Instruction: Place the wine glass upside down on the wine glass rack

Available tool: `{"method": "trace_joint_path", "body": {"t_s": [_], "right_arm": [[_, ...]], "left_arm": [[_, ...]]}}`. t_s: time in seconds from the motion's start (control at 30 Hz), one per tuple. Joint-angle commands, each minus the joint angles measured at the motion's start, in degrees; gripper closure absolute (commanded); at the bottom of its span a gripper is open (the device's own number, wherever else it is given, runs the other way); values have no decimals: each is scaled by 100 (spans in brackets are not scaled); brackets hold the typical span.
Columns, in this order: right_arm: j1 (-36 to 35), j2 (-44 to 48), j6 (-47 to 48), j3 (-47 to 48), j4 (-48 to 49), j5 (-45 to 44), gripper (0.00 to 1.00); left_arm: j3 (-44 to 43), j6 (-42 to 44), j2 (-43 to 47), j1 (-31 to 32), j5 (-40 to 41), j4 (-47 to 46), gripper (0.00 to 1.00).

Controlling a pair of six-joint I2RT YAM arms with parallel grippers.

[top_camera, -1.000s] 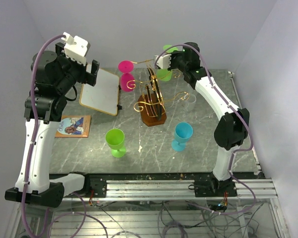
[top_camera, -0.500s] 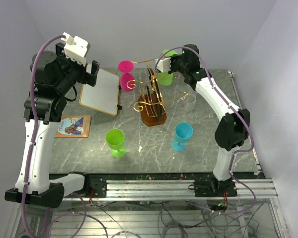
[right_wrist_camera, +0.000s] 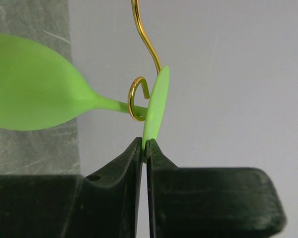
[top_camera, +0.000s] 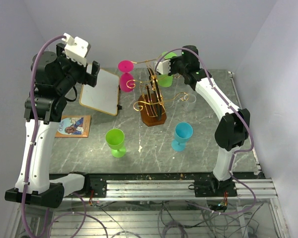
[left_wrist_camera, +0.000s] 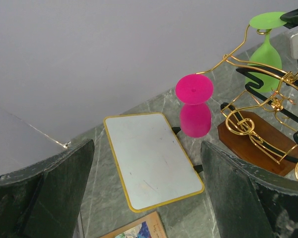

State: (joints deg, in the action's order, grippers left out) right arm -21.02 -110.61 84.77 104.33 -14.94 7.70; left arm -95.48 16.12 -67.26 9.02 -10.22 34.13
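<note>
At the far left the left gripper [top_camera: 92,73] hangs raised above the grey marbled tabletop [top_camera: 203,153], its jaws spread wide with nothing between them. Its wrist camera looks down between the two dark fingers [left_wrist_camera: 44,198]. Below it, near the table's left edge, lies a small colourful printed card [top_camera: 73,125]. Just beyond the card a white rectangular board with a yellow rim [top_camera: 100,91] lies flat.

Nearer the front, a lime-green plastic goblet [top_camera: 115,142] stands upright on the table, apart from everything else. Behind it a magenta plastic wine glass [top_camera: 125,74] hangs upside down, foot on top, from a left-hand arm of the tall gold wire rack [top_camera: 151,101]. The rack stands on its dark brown wooden base at the middle of the table.

On the rack's upper right arm hangs the lime-green plastic wine glass [top_camera: 165,75], bowl down and flat foot uppermost. In the right wrist view a curled end of the gold wire hooks around its stem, right against the foot. The right gripper [right_wrist_camera: 147,144] reaches in from the right, level with that foot. Its jaws are drawn almost together, pinching the thin edge of the foot disc between the tips.

Right of the rack's base, a clear glass [top_camera: 188,99] shows only faintly. Nearer the front a turquoise plastic goblet [top_camera: 181,136] stands upright.
</note>
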Motion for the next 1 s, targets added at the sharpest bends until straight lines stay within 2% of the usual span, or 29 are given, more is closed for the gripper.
{"method": "trace_joint_path", "body": {"t_s": [0.0, 0.13, 0.23, 0.97], "right_arm": [[2, 298, 48, -61, -103, 41, 91], [0, 327, 11, -62, -156, 72, 86], [1, 353, 4, -49, -222, 128, 78], [8, 804, 68, -333, -543, 72, 64]], "left_arm": [[69, 34, 100, -71, -165, -187, 1], [82, 44, 106, -75, -167, -187, 1], [104, 68, 108, -85, -146, -204, 1], [453, 293, 151, -93, -58, -323, 0]]}}
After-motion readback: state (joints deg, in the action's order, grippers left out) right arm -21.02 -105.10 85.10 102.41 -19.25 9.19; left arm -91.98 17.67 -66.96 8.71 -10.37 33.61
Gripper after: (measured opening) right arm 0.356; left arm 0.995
